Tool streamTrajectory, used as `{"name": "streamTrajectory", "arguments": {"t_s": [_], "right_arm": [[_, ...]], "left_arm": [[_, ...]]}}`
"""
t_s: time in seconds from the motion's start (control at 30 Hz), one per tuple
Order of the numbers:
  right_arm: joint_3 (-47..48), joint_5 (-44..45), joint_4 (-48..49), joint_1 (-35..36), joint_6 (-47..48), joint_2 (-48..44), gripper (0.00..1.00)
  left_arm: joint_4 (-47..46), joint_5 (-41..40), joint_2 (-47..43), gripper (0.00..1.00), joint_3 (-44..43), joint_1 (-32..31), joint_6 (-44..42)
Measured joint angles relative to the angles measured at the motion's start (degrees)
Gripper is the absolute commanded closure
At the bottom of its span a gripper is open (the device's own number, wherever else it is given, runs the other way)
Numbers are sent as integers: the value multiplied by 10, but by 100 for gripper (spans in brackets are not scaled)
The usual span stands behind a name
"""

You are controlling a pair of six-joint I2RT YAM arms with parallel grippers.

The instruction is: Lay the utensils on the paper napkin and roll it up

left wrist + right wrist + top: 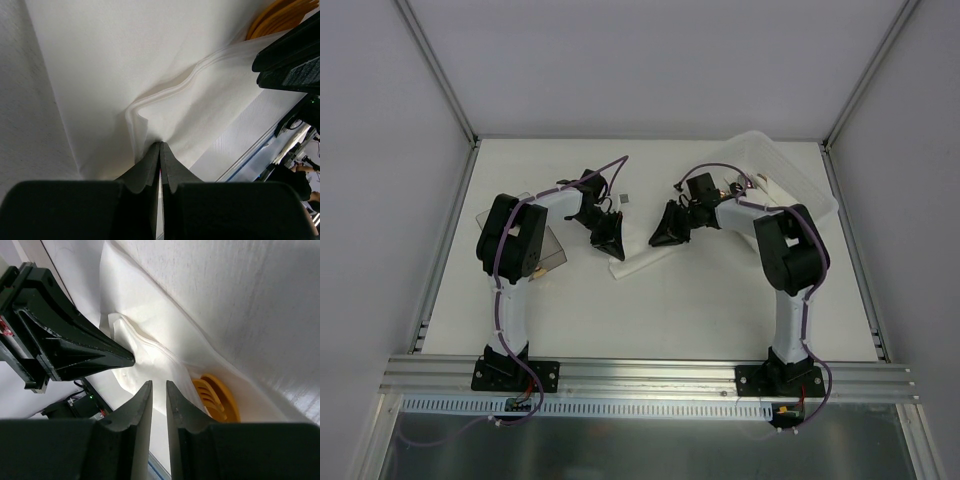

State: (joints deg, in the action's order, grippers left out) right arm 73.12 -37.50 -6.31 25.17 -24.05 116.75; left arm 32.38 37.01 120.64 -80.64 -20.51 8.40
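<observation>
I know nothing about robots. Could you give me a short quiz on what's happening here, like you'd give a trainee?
1. True or false: the left gripper is shut, pinching a fold of the paper napkin.
2. What colour are the utensils peeking out from the napkin? A blue, B orange, C green.
3. Fill in: over the napkin, the right gripper has its jaws slightly ____.

Key: 1 true; 2 B; 3 open.
</observation>
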Motion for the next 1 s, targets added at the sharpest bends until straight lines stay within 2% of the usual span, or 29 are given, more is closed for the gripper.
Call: {"name": "streamTrajectory", "arguments": {"t_s": [0.2, 0.6, 0.73, 0.83, 0.87, 1.0], "right_arm": [[46, 24, -65, 22, 48, 19, 88], [111, 74, -176, 47, 141, 54, 93], [127, 75, -193, 47, 151, 63, 94], [130, 75, -197, 47, 156, 66, 95], [130, 75, -198, 47, 159, 66, 94], [131, 75, -199, 47, 165, 66, 95]], "left_arm": [[0, 0, 0, 100, 0, 0, 0], [1, 0, 0, 98, -2, 0, 0], [-7, 0, -9, 87, 2, 3, 6], [-35, 0, -38, 73, 17, 20, 15], [-42, 0, -50, 65, 18, 31, 17], [-65, -2, -69, 50, -9, 61, 17]]}}
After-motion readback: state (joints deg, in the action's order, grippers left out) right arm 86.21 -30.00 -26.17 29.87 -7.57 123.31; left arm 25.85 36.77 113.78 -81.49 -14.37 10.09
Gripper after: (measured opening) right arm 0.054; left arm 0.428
